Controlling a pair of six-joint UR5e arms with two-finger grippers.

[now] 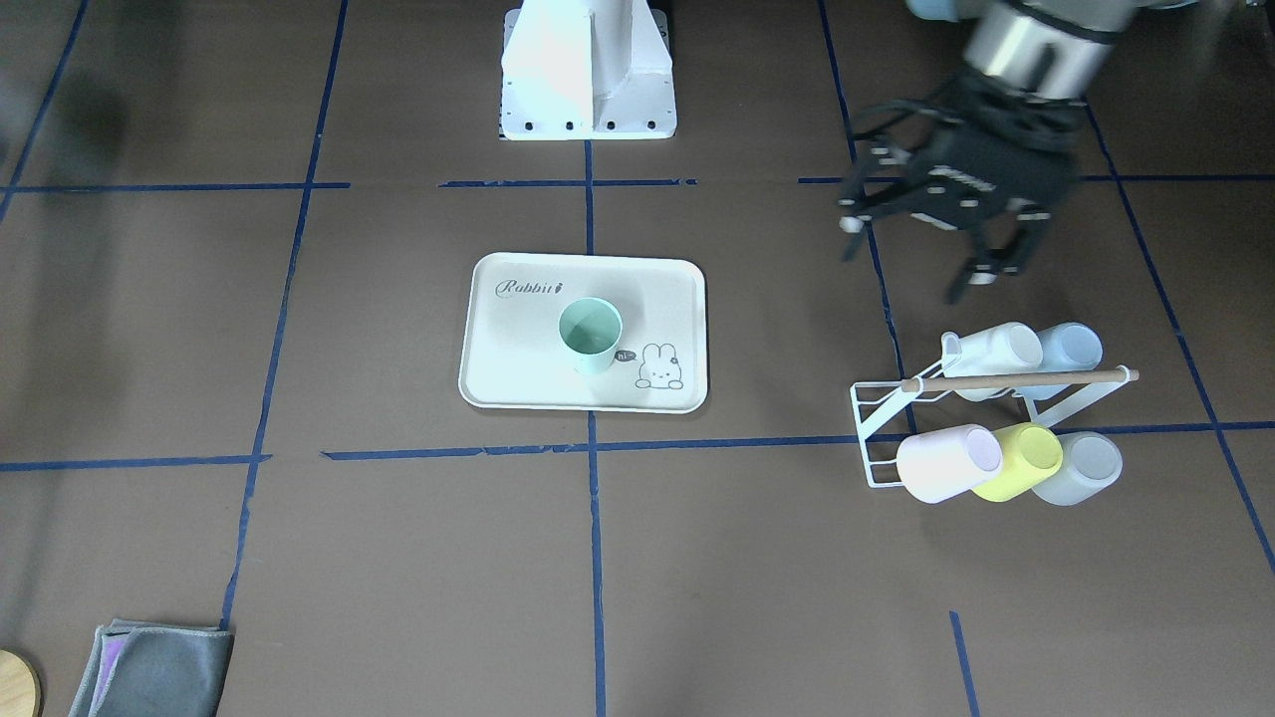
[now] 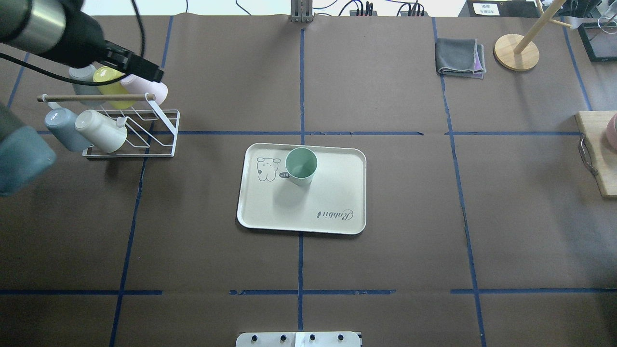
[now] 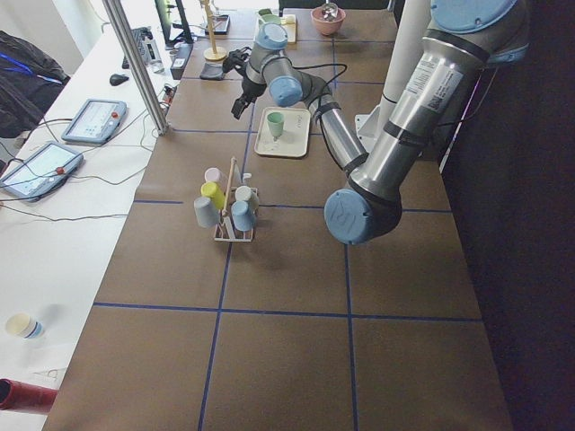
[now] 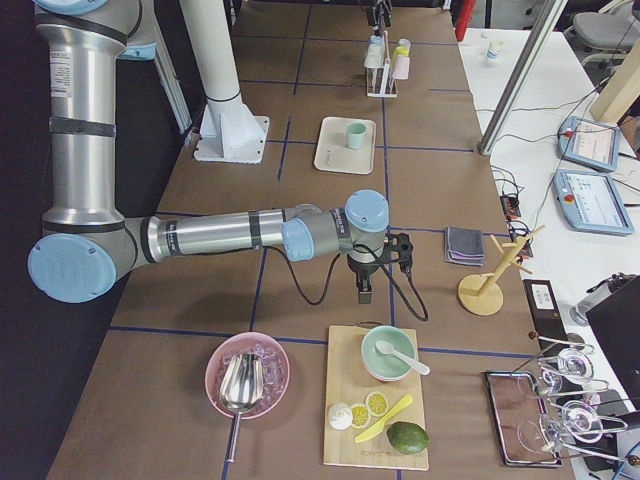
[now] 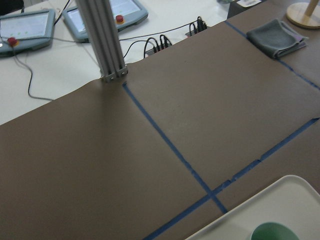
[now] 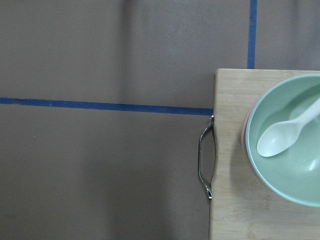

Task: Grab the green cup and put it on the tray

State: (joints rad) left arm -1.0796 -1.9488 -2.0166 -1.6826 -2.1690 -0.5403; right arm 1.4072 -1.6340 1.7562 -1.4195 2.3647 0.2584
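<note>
Cup on tray, our left pincer free

Our left pincer [image 1: 916,249] hangs upper right, jaws apart and empty; the right pincer is open and empty too. Mid-frame, the green cup [image 1: 590,335] stands upright on the tray [image 1: 498,386]; we judge the task done.

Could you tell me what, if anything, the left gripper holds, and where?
Nothing: the left gripper is open and empty; the green cup stands free on the tray.

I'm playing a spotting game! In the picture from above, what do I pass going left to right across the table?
Cup rack → cream tray holding the green cup → folded grey cloth → round wooden stand → wooden board.
</note>
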